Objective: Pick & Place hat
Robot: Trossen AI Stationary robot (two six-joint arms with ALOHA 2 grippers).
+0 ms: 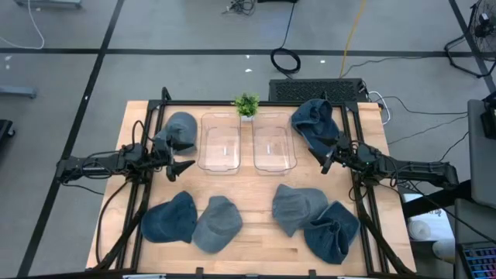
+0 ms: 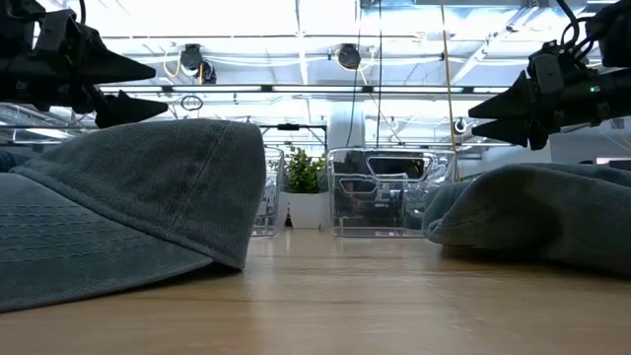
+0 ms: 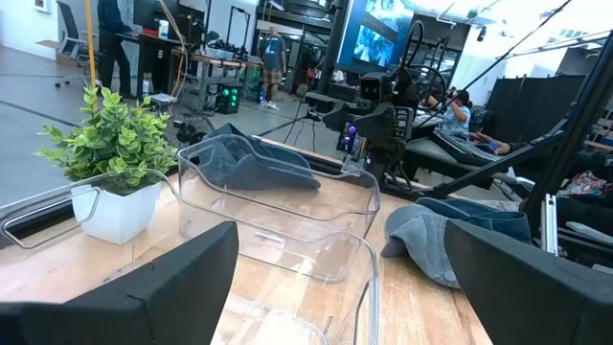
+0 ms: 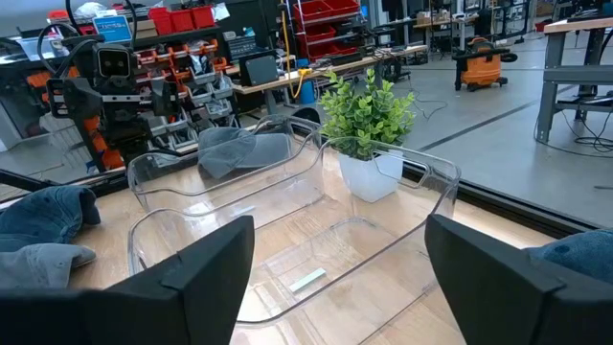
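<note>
Several denim hats lie on the wooden table (image 1: 248, 186). One hat (image 1: 180, 130) lies at the far left and another (image 1: 316, 122) at the far right. The near row starts with a dark hat (image 1: 170, 218), a paler one (image 1: 218, 223) and a grey-blue one (image 1: 297, 208), and a further dark hat lies at its right end. My left gripper (image 1: 188, 165) hovers open, level, beside the left clear bin (image 1: 222, 143), fingers toward the table's right. My right gripper (image 1: 322, 161) hovers open beside the right clear bin (image 1: 273, 145), fingers toward the left. Neither holds anything.
A small potted plant (image 1: 246, 105) stands at the far edge between the two bins. A black frame (image 1: 155, 116) runs along the table's sides. Bare wood shows between the bins and the near row of hats. People and equipment show in the room beyond.
</note>
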